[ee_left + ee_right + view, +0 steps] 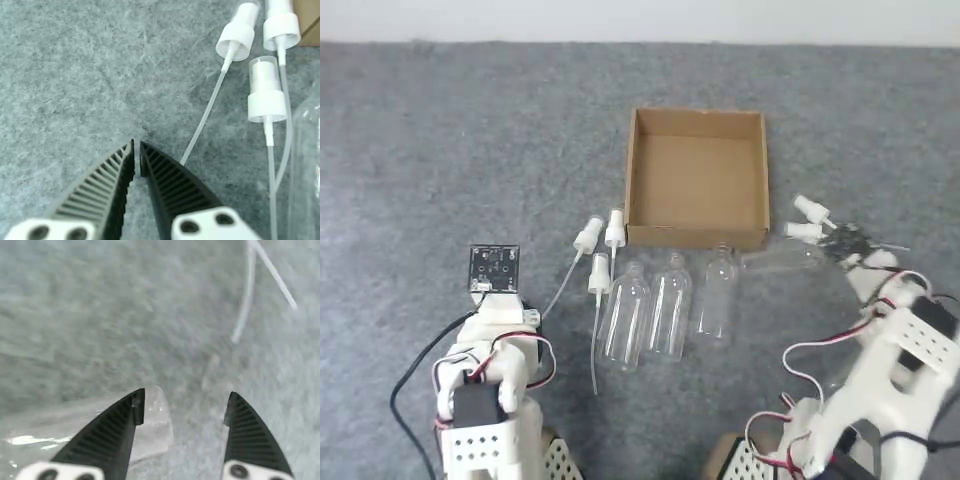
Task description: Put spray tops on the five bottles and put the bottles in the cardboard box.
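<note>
The left fingers [125,167] were closed together, with three spray tops [266,90] lying just ahead of them. The right fingers [125,415] stood apart, a clear bottle [155,425] just beside one.

Legend. I can read no text, number, brand or sign in any of the three views. The dark square board [494,268] on top of the left arm carries pale marks that are too small to make out. The walls of the cardboard box [696,237] are plain brown, and the bottles [668,305] on the bench are bare clear plastic.
</note>
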Action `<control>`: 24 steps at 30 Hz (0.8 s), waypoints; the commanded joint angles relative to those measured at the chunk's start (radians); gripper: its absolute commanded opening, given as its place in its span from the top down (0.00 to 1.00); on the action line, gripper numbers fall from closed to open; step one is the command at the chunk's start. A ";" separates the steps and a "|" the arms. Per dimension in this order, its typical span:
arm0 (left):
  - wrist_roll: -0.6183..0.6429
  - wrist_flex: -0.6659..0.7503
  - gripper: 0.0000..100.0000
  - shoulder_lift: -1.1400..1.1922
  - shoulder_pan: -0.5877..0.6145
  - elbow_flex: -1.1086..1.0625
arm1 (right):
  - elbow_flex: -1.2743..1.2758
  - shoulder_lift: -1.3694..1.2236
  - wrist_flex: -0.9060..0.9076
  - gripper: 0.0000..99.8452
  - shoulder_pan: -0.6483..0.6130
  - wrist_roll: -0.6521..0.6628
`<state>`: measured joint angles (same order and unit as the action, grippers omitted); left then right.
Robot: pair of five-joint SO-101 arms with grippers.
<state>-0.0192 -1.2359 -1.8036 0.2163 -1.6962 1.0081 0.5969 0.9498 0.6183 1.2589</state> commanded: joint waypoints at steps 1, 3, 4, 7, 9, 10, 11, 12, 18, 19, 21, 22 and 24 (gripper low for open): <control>-0.005 0.025 0.99 0.000 0.002 0.012 | -0.044 -0.002 -0.045 0.76 0.067 -0.100; -0.005 0.026 0.99 0.000 0.002 0.012 | -0.103 0.002 0.008 0.76 0.065 -0.135; -0.005 0.026 0.99 0.000 0.002 0.012 | -0.138 0.007 0.059 0.76 0.062 -0.135; -0.005 0.026 0.99 0.000 0.002 0.012 | -0.262 0.010 0.251 0.76 0.047 -0.072; -0.005 0.028 0.99 0.000 0.002 0.012 | -0.333 0.010 0.378 0.76 0.047 0.021; -0.005 0.028 0.99 0.000 0.002 0.012 | -0.359 0.010 0.438 0.76 0.047 0.078; -0.005 0.028 0.99 0.000 0.002 0.012 | -0.376 0.010 0.496 0.76 0.047 0.149; -0.005 0.028 0.99 0.000 0.002 0.012 | -0.382 0.010 0.545 0.76 0.047 0.229; -0.005 0.029 0.99 0.000 0.002 0.012 | -0.354 0.010 0.673 0.76 0.062 0.669; -0.005 0.029 0.99 0.000 0.002 0.012 | -0.342 0.010 0.671 0.76 0.062 0.718; -0.005 0.029 0.99 0.000 0.002 0.012 | -0.313 0.010 0.639 0.76 0.062 0.784; -0.005 0.029 0.99 0.000 0.002 0.012 | -0.302 0.010 0.616 0.76 0.061 0.790; -0.005 0.029 0.99 0.000 0.002 0.012 | -0.272 0.010 0.562 0.75 0.042 0.793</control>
<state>-0.0192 -1.2359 -1.8036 0.2163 -1.6962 0.7150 0.5969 1.5881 0.6705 2.0000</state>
